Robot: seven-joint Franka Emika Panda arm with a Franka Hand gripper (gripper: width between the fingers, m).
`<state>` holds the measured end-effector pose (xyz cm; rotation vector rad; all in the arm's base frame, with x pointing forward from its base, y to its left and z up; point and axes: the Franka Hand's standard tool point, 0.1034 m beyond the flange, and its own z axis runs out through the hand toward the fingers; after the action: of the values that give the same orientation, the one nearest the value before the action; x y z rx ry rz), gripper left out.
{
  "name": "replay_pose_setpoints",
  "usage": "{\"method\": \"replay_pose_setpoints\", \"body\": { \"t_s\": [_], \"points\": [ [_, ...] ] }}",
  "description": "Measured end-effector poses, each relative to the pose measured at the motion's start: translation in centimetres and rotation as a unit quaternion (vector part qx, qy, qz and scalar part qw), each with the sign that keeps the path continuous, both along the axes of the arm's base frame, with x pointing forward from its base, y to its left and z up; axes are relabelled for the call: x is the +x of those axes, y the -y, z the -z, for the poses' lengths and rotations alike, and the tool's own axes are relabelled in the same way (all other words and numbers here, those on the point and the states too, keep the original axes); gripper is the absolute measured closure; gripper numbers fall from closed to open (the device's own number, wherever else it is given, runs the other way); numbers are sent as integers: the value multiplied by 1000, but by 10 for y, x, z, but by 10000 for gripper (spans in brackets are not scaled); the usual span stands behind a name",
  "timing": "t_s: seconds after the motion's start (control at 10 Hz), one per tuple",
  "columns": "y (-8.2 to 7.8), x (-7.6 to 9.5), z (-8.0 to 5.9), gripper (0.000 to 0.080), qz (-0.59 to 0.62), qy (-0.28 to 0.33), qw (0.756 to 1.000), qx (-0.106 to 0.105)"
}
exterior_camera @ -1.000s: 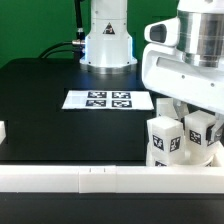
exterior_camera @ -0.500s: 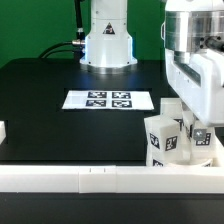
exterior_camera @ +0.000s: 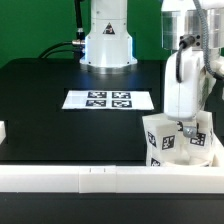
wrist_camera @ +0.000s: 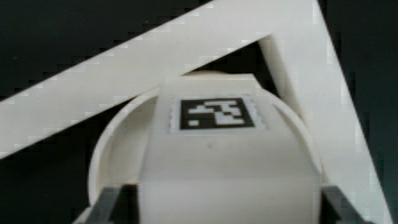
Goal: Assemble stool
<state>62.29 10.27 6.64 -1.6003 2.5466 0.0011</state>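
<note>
The white robot arm (exterior_camera: 190, 70) reaches down at the exterior view's right, over the stool parts. The stool (exterior_camera: 180, 143) sits on the black surface (exterior_camera: 60, 90) at that same side, right next to the long white rail (exterior_camera: 90, 178) that runs along the front edge. Blocky white legs stand up out of it, and each one has a small black-and-white square tag on it. The claw (exterior_camera: 190, 128) is down among the legs — in the exterior view one of its tips shows in front of a leg. In the wrist view, the two dark fingers (wrist_camera: 114, 205) stand on either side of a squared white leg (wrist_camera: 214, 160) with a tag on its face, and white rails meet in a corner behind the leg. The fingers look close against the leg's sides, but I cannot tell if they really squeeze it. Farther back on the surface lies the marker board (exterior_camera: 109, 100), flat and well apart from the stool. Behind it stands the round white base (exterior_camera: 106, 40) of the arm.
</note>
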Motion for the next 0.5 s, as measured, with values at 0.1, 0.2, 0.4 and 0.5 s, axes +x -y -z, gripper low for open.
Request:
{"method": "replay_pose_setpoints", "body": {
  "t_s": [0.1,0.2,0.4,0.5],
  "points": [
    [0,0,0,466,-29,3,1000,-6],
    [-1,0,-1,466,-45,4,999,-8],
    [-8,2,-19,203,-108,12,994,-4],
    [-10,4,-35,203,-185,14,983,-4]
  ]
}}
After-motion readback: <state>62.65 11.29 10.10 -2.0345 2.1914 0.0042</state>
